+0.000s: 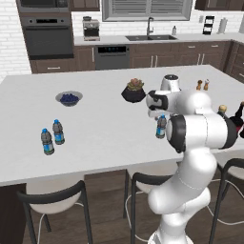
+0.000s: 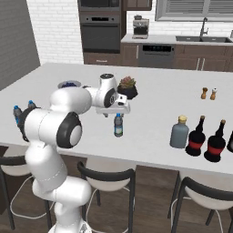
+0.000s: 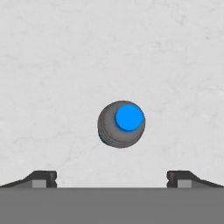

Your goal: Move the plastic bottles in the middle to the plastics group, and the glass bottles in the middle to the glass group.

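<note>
Hovering above the middle water bottle (image 3: 121, 124), your gripper (image 3: 112, 179) stood wide open and held nothing; you looked straight down on the bottle's blue cap. That bottle stood upright on the bench (image 1: 109, 124), near its front edge. Well to the left of it stood the two matching water bottles (image 1: 52, 137), just beside each other. Well to the right of it stood the grey flask (image 2: 179, 132) and the dark bottles (image 2: 206, 138).
</note>
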